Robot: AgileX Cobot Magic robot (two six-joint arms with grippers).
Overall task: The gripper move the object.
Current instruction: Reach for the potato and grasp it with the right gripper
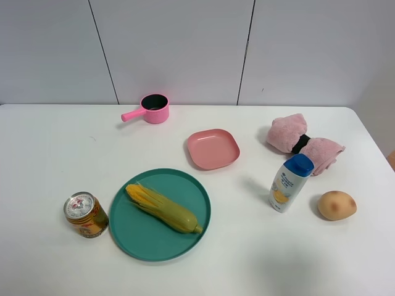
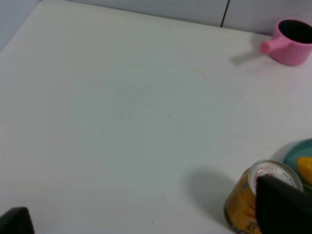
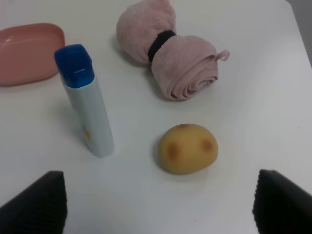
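Note:
The potato (image 1: 336,205), tan-orange with reddish-brown blotches, lies on the white table near its right edge, right of the shampoo bottle. In the right wrist view the potato (image 3: 188,147) sits just ahead of my right gripper (image 3: 161,207), which is open and empty, with a black fingertip (image 3: 40,201) on each side of it. My left gripper (image 2: 151,217) is open and empty over bare table, with one fingertip (image 2: 282,207) in front of the can. Neither arm shows in the exterior high view.
A white shampoo bottle (image 1: 290,183) with a blue cap stands left of the potato. A rolled pink towel (image 1: 303,143) lies behind it. A pink plate (image 1: 213,148), a teal plate (image 1: 126,229) with a corn cob (image 1: 163,208), a can (image 1: 85,214) and a pink pot (image 1: 151,109) also stand here.

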